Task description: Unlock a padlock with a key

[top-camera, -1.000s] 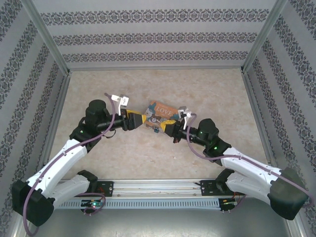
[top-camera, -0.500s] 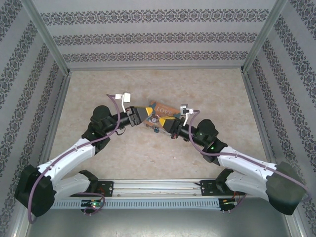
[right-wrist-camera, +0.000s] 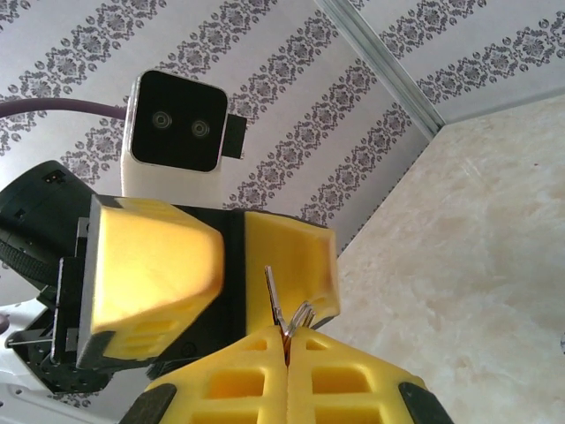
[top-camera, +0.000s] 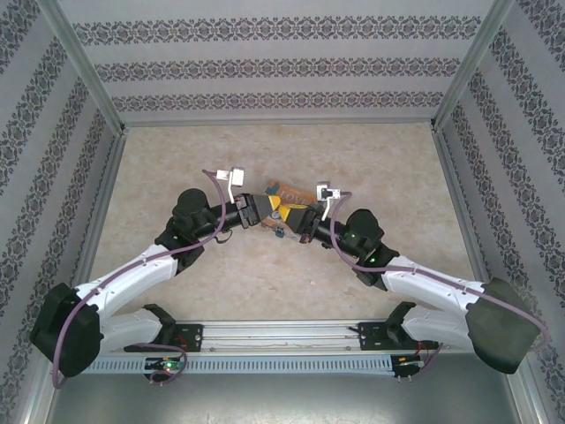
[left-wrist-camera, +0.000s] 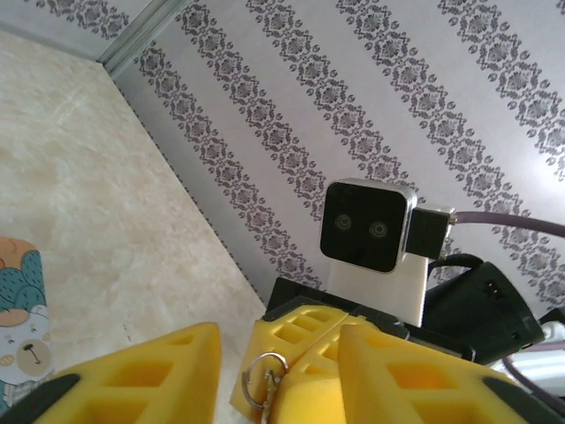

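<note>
Where the two arms reach in from the rail [top-camera: 282, 334] at the near edge, we note their tips meeting over the middle of the table [top-camera: 380, 168].

- On the right gripper [right-wrist-camera: 289, 337], the yellow fingers are pressed flat together and pinch the key [right-wrist-camera: 271, 287]. A thin metal blade and a wire ring [left-wrist-camera: 262, 375] stick out past the seam.
- On the left gripper [left-wrist-camera: 281, 349], the fingers stand part way apart with a narrow gap. They sit on either side of the right gripper's tip and the ring. We cannot tell whether they press on anything.
- We take the small teal speck just on the near side of the joined tips, seen from overhead, to be part of the picture on the orange box.
- Just beyond the tips is the orange box [top-camera: 284, 188], partly covered by them. The left wrist view catches its corner with a cartoon bear.
- Farther back is bare marbled table, then the patterned wall [top-camera: 282, 71].
</note>
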